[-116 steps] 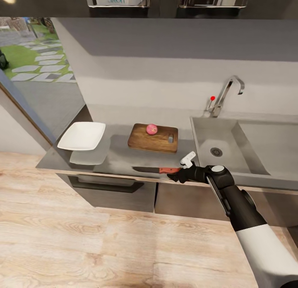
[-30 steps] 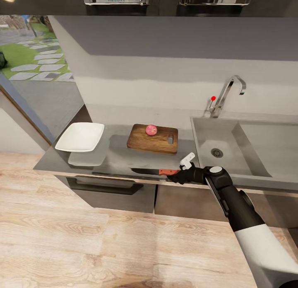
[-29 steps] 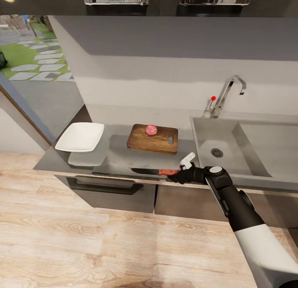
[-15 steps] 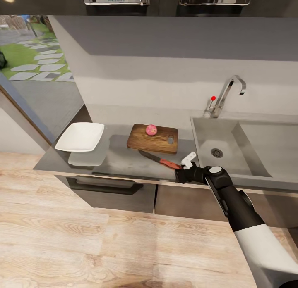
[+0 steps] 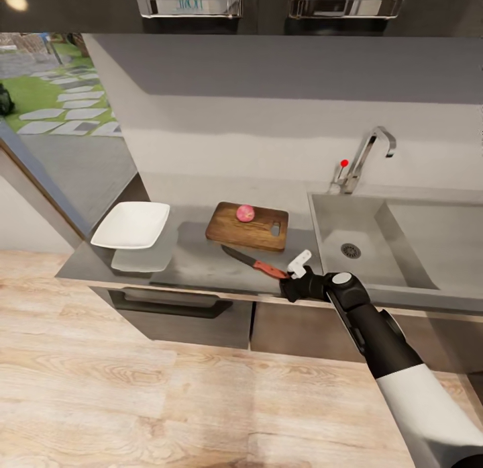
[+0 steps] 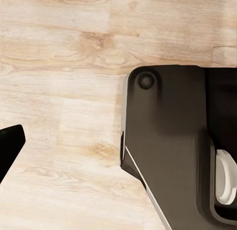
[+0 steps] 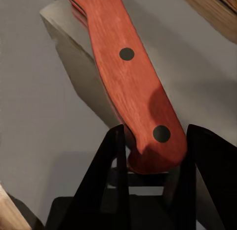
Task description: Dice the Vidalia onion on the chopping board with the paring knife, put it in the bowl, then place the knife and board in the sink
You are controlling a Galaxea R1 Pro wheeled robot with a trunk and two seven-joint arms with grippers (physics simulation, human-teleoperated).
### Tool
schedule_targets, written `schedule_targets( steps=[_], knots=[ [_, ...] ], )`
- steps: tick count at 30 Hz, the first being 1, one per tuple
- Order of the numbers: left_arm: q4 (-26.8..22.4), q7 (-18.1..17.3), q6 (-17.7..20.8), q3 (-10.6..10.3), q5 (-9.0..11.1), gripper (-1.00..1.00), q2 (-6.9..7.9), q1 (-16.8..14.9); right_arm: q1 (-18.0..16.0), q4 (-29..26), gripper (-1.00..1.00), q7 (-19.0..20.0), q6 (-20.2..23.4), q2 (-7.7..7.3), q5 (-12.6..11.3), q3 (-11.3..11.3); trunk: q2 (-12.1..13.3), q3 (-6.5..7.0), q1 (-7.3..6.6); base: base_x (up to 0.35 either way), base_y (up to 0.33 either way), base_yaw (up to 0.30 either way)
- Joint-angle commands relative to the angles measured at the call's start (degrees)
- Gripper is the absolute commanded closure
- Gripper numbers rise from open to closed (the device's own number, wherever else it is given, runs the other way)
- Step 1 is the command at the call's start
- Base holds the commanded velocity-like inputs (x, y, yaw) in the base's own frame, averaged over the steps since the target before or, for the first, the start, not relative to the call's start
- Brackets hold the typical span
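Red-orange handle of paring knife (image 5: 253,262) clamped between right gripper (image 7: 150,163) fingers, blade angled toward chopping board (image 5: 247,226). Vidalia onion (image 5: 245,213), 1 whole, on board: retrieval done; dicing, bowl (image 5: 131,224) transfer, sink (image 5: 349,236) deposits outstanding. Left gripper: empty. Cabinet lettering illegible.

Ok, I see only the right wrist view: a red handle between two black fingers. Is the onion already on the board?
Observer: Yes, the Vidalia onion sits whole on the chopping board.
Operator: Where does the blade point?
Observer: The paring knife points its tip toward the board's near edge, from the right gripper.
Operator: And the bowl?
Observer: The bowl stands at the countertop's left end, apart from the board.
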Motion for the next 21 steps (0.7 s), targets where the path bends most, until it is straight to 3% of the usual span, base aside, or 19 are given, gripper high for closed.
schedule_targets(
  steps=[1,10,13,21],
  knots=[
    [-0.1,0.6,0.0,-0.5,0.1,-1.0,0.06,0.0,0.0,0.9,1.0,0.6,0.5,-0.01,0.5,0.1,-0.1,-0.01,0.05,0.0,0.0,0.0],
    [-0.1,0.6,0.0,-0.5,0.1,-1.0,0.06,0.0,0.0,0.9,1.0,0.6,0.5,0.21,0.5,0.2,-0.1,0.77,0.05,-0.007,0.0,0.0],
    [-0.1,0.6,0.0,-0.5,0.2,-1.0,0.06,0.0,0.0,0.9,1.0,0.7,0.5,0.81,0.5,0.2,-0.1,1.04,0.05,-0.229,0.0,0.0],
    [-0.1,0.6,0.0,-0.5,0.2,-1.0,0.08,0.0,0.0,0.9,1.0,0.5,0.5,1.76,0.6,5.1,-0.1,1.76,0.05,-0.303,0.0,0.0]
  ],
)
